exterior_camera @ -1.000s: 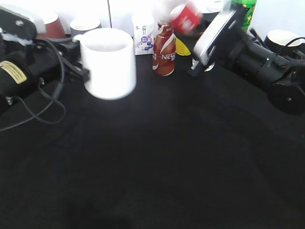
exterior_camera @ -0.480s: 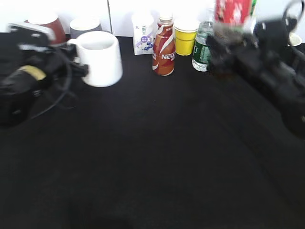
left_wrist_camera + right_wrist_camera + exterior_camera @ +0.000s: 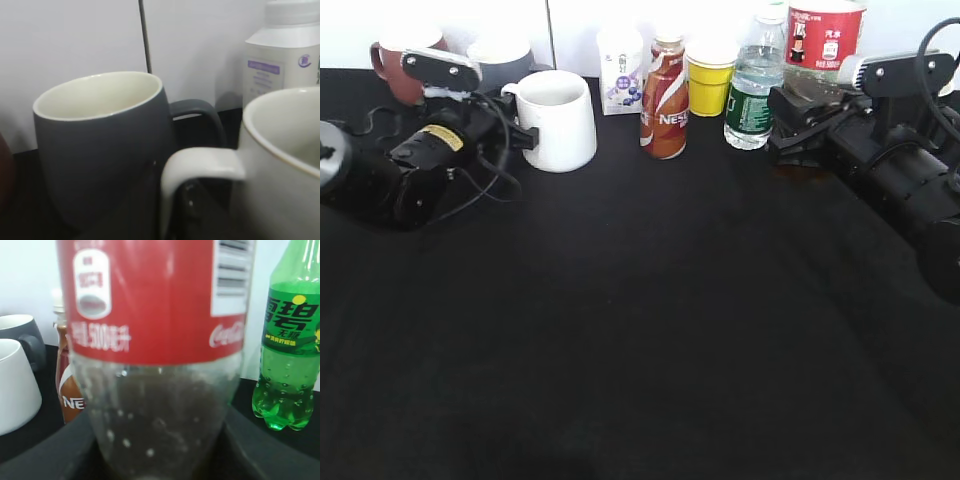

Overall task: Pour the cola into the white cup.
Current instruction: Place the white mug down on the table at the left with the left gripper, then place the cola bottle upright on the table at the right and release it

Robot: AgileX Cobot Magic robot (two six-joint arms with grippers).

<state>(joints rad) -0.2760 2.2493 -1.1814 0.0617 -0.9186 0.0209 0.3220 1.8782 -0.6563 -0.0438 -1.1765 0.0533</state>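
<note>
Your right gripper (image 3: 800, 110) clamps the cola (image 3: 823, 40) upright near the worktop's back edge; left gripper (image 3: 525, 135) is at the cup (image 3: 560, 120) handle, whether closed cannot be told; release gently.

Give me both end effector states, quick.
Left end effector: at the white cup handle; cannot be told whether it is closed.
Right end effector: closed on the cola, which stands upright.

Cola (image 3: 823, 40) now upright in the right gripper (image 3: 798, 112) at the table's far right, no longer held tilted. White cup (image 3: 560, 118) rests on the table (image 3: 650, 330) farther back, lower than before, left gripper (image 3: 520, 135) at its handle.
</note>
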